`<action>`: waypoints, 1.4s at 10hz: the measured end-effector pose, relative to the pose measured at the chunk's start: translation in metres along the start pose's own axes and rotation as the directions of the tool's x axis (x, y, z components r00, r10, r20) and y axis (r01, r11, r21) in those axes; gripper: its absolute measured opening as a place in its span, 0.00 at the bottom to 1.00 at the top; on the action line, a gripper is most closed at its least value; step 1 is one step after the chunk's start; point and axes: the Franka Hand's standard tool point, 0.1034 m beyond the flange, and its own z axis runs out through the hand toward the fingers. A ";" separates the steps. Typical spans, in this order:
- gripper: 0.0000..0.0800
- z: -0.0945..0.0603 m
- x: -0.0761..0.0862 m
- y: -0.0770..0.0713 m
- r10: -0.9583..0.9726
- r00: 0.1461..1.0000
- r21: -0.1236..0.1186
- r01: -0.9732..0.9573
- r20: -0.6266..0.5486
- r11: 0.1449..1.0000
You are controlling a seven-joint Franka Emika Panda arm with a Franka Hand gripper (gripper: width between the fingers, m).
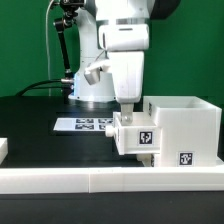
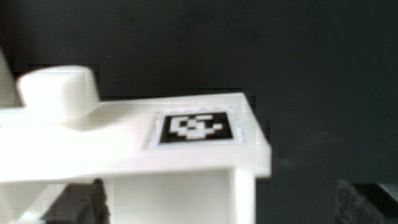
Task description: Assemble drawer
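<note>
Ext. view: arm upright over black counter, claw lowered onto small white tray. Tray sits partway in open front of large cube housing, on the ext. view's left side of it, both resting just behind low white border wall. Tags face camera on tray front and housing corner. Marker board flat on counter behind, well apart from wall, untouched. Judged: tray is a drawer already in housing, pulled open; wall likely serves as backstop so parts stay square during push. Claw fingertips hidden behind tray top; grip not confirmed from here.

Wrist view: looking down on tray w/ front-face tag square and legible, so approach is near-vertical. Rounded white peg or knob sticks out from middle of tray's front face. Dark fingertips visible at both lower edges, set wide, left one over tray's open inside, right one outside it, no evident contact. Claw state: spread wide, holding nothing, as far as visible. Judged: pre-grasp or pre-push stance; misalignment w/ housing opening is the main risk.
</note>
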 end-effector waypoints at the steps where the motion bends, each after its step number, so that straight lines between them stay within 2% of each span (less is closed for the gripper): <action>1: 0.81 -0.007 -0.004 0.001 -0.003 1.000 -0.002 0.003 0.005 1.000; 3: 0.81 -0.018 -0.025 0.008 -0.005 1.000 0.008 0.005 0.018 1.000; 4: 0.81 -0.021 -0.032 0.012 0.004 1.000 0.004 -0.005 0.019 1.000; 7: 0.81 -0.018 -0.036 0.010 -0.002 1.000 0.011 0.002 0.016 1.000; 8: 0.81 -0.015 -0.037 0.009 -0.010 1.000 0.014 0.010 0.014 1.000; 9: 0.81 -0.004 -0.044 0.008 -0.050 0.999 0.019 0.051 -0.006 0.999; 12: 0.81 0.010 -0.059 0.019 -0.079 0.988 0.021 0.083 -0.130 0.996; 13: 0.81 0.019 -0.061 0.020 -0.069 0.985 0.024 0.073 -0.160 0.997; 14: 0.81 0.021 -0.053 0.025 -0.045 0.987 0.028 0.050 -0.156 0.998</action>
